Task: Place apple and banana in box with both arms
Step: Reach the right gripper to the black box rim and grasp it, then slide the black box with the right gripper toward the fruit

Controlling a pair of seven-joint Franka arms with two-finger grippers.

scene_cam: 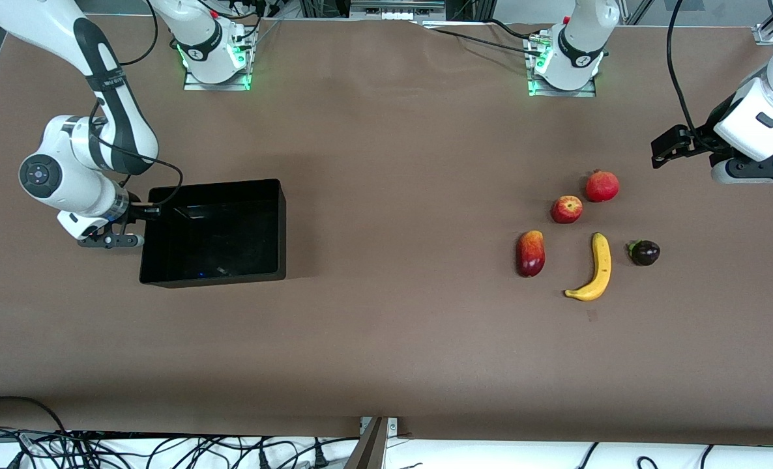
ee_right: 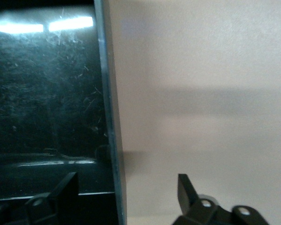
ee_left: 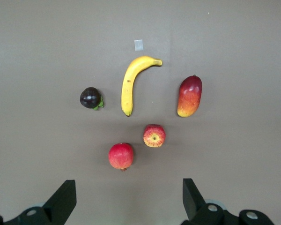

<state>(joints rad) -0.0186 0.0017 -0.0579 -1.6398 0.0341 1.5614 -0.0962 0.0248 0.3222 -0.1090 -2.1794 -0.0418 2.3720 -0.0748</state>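
2 white arms share the brown table [scene_cam: 386, 339], and neither holds fruit yet. Largest of the task's things, the box [scene_cam: 276, 225] sits empty toward the right arm's end of the table; the right gripper [ee_right: 126, 187] is low at its wall on that end, fingers spread with 1 inside the wall and 1 outside, not clamped. The left gripper [scene_cam: 670, 144] hovers at the left arm's end of the table, released and wide, looking down on the fruit. The banana [scene_cam: 596, 268] lies well apart from the box, between the mango [scene_cam: 530, 253] and a dark purple fruit [scene_cam: 644, 252]. The apple [scene_cam: 566, 209] sits farther from the front camera than the banana, just beside the pomegranate [scene_cam: 601, 185]. I judge 2 risks: the left gripper could take the pomegranate for the apple, since they are close and alike in colour, and the right gripper could shove or tip the box if it closes off-centre on the thin wall.
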